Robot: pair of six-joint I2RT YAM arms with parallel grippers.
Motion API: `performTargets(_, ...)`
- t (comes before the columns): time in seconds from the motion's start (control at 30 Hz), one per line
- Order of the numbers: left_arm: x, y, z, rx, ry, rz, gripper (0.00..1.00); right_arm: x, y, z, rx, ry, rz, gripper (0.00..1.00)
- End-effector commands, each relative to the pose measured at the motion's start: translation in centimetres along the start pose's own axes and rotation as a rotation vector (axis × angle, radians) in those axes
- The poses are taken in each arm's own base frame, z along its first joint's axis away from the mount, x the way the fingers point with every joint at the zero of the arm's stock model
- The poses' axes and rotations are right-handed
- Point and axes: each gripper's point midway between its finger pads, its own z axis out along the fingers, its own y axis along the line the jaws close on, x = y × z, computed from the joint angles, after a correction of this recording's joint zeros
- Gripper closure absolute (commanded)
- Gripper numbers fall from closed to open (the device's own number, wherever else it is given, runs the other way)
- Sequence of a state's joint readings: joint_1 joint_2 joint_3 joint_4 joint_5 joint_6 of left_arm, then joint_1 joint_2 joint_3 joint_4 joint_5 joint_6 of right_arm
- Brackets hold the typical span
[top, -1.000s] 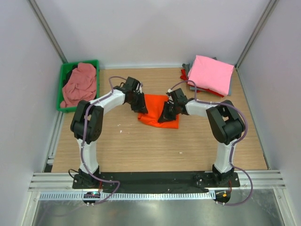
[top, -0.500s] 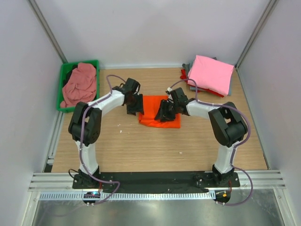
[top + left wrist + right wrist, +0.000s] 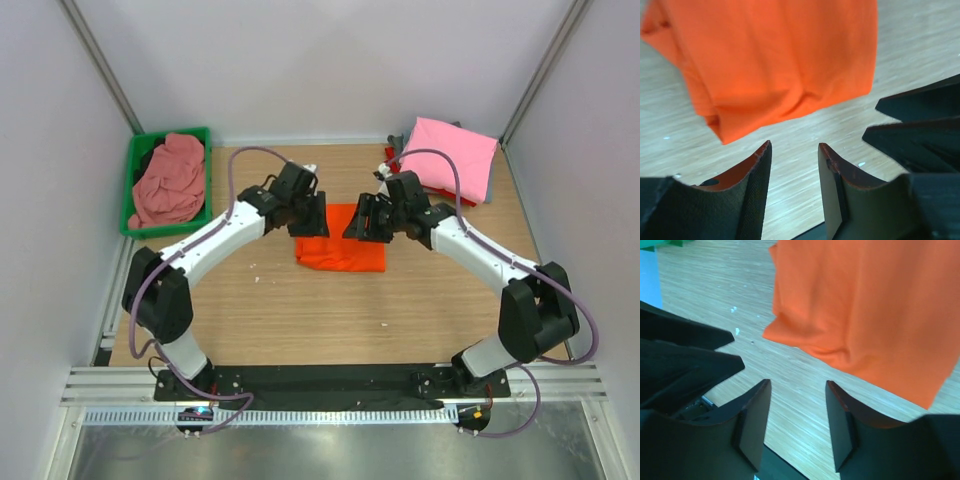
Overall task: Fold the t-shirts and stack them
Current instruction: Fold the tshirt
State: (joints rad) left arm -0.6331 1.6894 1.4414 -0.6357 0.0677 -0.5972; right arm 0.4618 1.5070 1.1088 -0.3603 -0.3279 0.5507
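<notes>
With left tool [image 3: 793, 147] and right tool [image 3: 797, 385] both gaping empty by the folded orange t-shirt [image 3: 340, 250], pinching only its top layer could unfold it.

Light wooden tabletop [image 3: 300, 310] and what surrounds it

A green rectangular plastic bin [image 3: 128, 195] sits at the tabletop's far left corner. Plain white wall panels [image 3: 330, 70] close off its far, left and right sides, with slanted grey metal posts [image 3: 100, 60] at the far corners. A few small white specks [image 3: 385, 324] lie on the wood nearer its front edge. Along that edge run a black base plate [image 3: 330, 378], a white slotted strip [image 3: 320, 416] and a grey metal sheet [image 3: 320, 450].
</notes>
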Motion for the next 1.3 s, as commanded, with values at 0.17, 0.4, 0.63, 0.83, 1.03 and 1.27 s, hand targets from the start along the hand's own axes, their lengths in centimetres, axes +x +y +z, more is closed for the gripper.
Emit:
performTargets(0.17, 4.3, 0.1, 6.5, 0.041, 0.133, -0.059, 0.58, 4.3, -8.0, 2.3, 0.124, 0.085, 0.073, 0.54)
performTargets(0.4, 7.6, 5.9, 9.5, -0.087, 0.185, -0.101, 0.61, 10.3, -14.9, 2.4, 0.318, 0.166, 0.131, 0.55)
performTargets(0.63, 8.9, 10.2, 9.0, -0.099, 0.204, -0.181, 0.62, 12.3, -16.2, 1.7, 0.349, 0.186, 0.135, 0.55)
performTargets(0.83, 7.7, 7.8, 7.4, -0.007, 0.197, -0.17, 0.53, 10.6, -13.8, -0.1, 0.291, 0.131, 0.121, 0.51)
performTargets(1.03, 4.1, 6.5, 3.4, -0.025, 0.106, -0.131, 0.37, 7.1, -10.3, -2.0, 0.186, 0.016, 0.078, 0.22)
performTargets(1.27, 2.4, 7.2, 0.2, -0.113, 0.085, -0.073, 0.36, 3.4, -10.5, 0.2, 0.198, -0.024, 0.075, 0.0)
